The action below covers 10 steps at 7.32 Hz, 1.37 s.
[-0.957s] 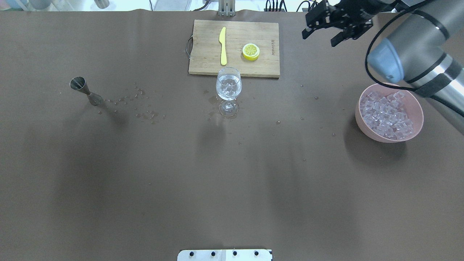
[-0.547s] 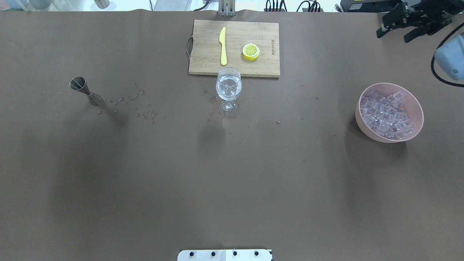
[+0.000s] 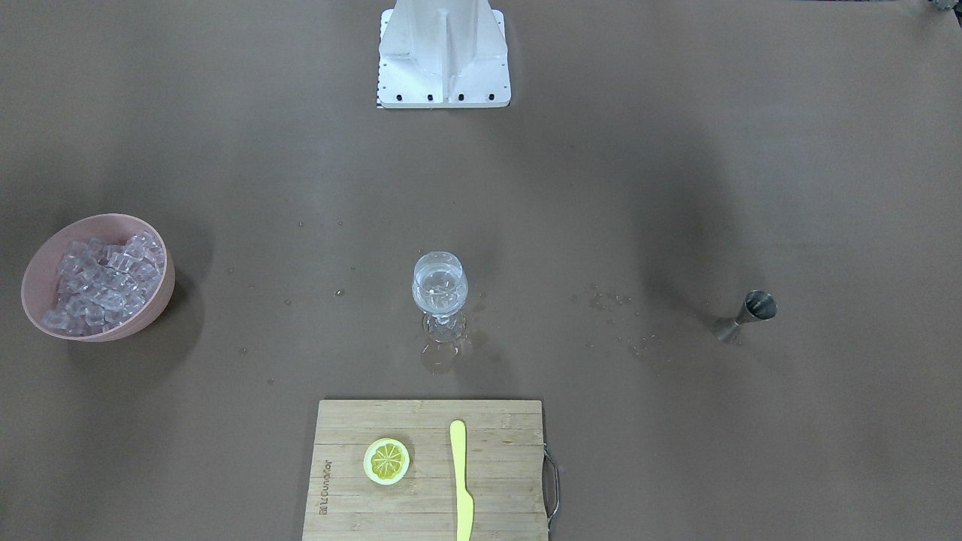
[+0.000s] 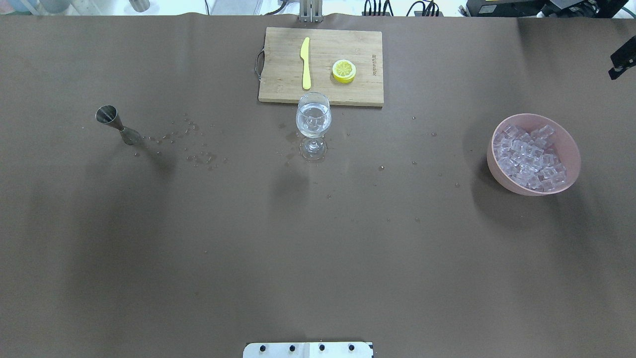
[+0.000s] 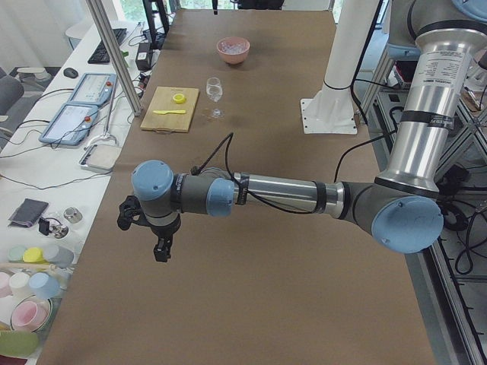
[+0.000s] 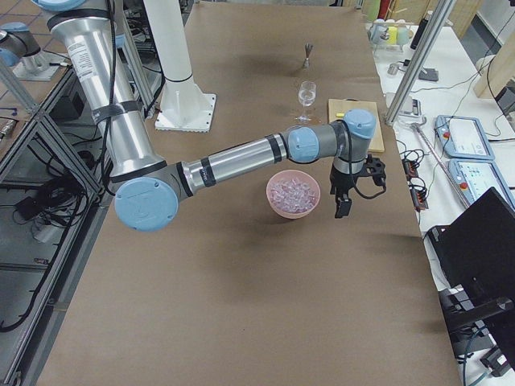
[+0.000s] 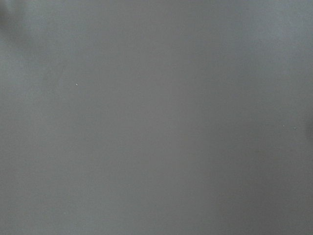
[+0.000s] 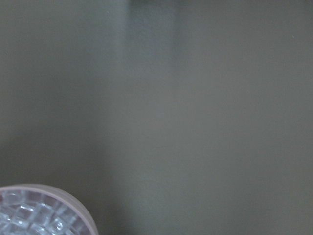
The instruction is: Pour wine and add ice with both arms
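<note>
- Seemingly, the wine (image 4: 313, 125) is already held in the stemmed glass (image 4: 313, 147) at the middle of the table (image 4: 318, 258), just before the cutting board (image 4: 343, 89). Cube-like shapes can be made out in it, though not with certainty.
- The ice (image 4: 529, 159) is heaped in the pink bowl (image 4: 498, 175), well apart from the glass on the robot's right.
- Pouring and icing are judged done or nearly so. What remains is thought to be clearing the arms, for which only a wide berth of bowl and glass is called for.
- The right gripper (image 6: 343, 207) is hung just beside the bowl, and the left gripper (image 5: 143, 237) over bare table far from the jigger (image 4: 117, 125). Both are spread wide open.
- Against a second ago, the right arm, then stretched above the bowl, has been drawn off the overhead view's right edge. Glass, bowl and jigger are unmoved.
</note>
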Available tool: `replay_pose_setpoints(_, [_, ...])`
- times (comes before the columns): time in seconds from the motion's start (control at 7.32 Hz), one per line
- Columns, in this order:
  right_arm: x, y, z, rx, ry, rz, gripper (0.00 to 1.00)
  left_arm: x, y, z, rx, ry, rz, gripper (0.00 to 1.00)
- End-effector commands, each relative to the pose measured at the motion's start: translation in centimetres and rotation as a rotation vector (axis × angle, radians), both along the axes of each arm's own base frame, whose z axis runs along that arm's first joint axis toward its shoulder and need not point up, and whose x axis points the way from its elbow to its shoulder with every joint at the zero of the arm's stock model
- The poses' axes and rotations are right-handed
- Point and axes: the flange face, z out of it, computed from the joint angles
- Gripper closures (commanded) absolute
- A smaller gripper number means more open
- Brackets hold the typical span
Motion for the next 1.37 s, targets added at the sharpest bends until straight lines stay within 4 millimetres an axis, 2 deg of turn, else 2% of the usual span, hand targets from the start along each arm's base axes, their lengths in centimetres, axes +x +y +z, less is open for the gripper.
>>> replay_pose_setpoints(0.0, [6.4, 4.1, 5.7, -0.07, -0.082, 0.039, 0.0, 0.1, 2.2, 2.6, -0.038, 0.006, -0.001, 0.02])
replay_pose_setpoints(0.14, [7.7, 6.2, 7.7, -0.104, -0.103, 0.062, 0.0, 0.2, 2.9, 3.6, -0.055, 0.007, 0.0, 0.02])
replay_pose_setpoints(0.27, [8.3, 6.6, 8.3, -0.116, -0.104, 0.074, 0.0, 0.2, 2.2, 2.5, -0.043, 0.002, -0.003, 0.02])
replay_pose_setpoints(0.41, [9.3, 8.3, 10.0, -0.148, -0.11, 0.096, 0.0, -0.2, 1.6, 1.6, -0.028, -0.056, -0.011, 0.02])
replay_pose_setpoints(0.55, [9.3, 9.1, 10.8, -0.169, -0.143, 0.102, 0.0, -0.3, 1.3, 1.5, -0.027, -0.09, -0.014, 0.02])
replay_pose_setpoints(0.82, [9.5, 9.6, 10.8, -0.17, -0.155, 0.106, 0.0, -0.2, 1.4, 1.6, -0.034, -0.087, -0.013, 0.02])
replay_pose_setpoints(1.23, [9.5, 9.5, 9.9, -0.13, -0.155, 0.105, 0.0, -0.2, 1.4, 1.5, -0.033, -0.083, -0.013, 0.02])
